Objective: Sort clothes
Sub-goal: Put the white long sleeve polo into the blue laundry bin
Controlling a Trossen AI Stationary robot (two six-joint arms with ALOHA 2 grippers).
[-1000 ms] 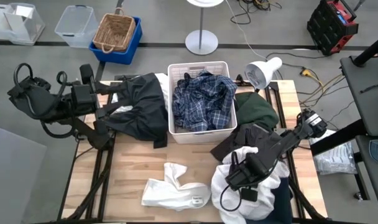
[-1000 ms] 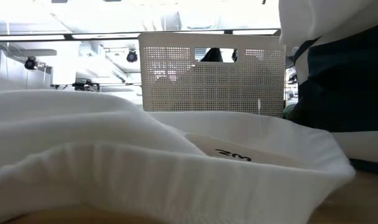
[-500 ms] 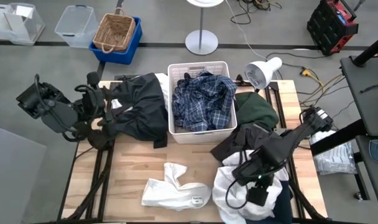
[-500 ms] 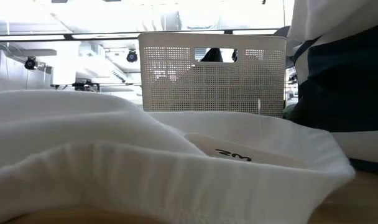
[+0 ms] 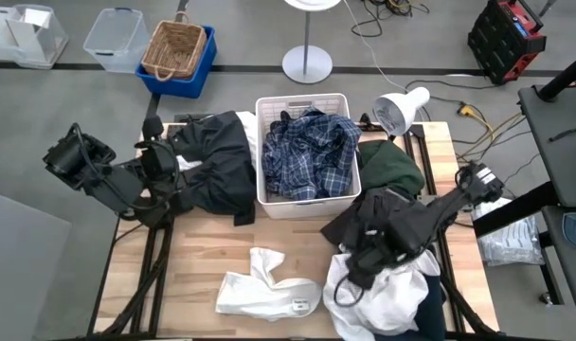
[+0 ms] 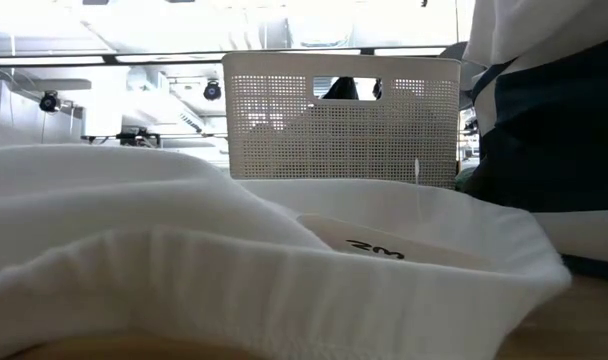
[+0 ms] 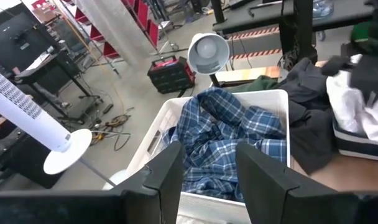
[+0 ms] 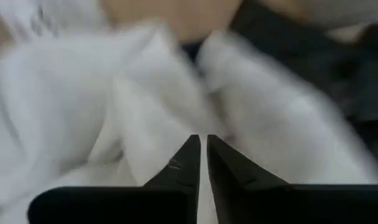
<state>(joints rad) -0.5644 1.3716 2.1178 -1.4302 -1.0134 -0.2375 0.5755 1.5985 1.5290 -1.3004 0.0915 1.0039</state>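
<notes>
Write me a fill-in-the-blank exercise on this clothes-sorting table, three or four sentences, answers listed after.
1. The white bin holds a blue-and-white ____ shirt.
2. The right gripper is over a pile of ____ fabric at the table's right front, its fingers nearly together.
3. The left gripper is at the ____ garment left of the bin.
4. A white garment lies alone on the ____ tabletop.

Missing words: plaid; white; black; wooden

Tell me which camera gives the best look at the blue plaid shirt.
The left wrist view shows the plaid shirt best: close, though partly hidden by the gripper's fingers, heaped in the white bin. The high view shows it whole but smaller, filling the bin. The low view shows only the bin's perforated wall; the right wrist view shows mostly white fabric.
</notes>
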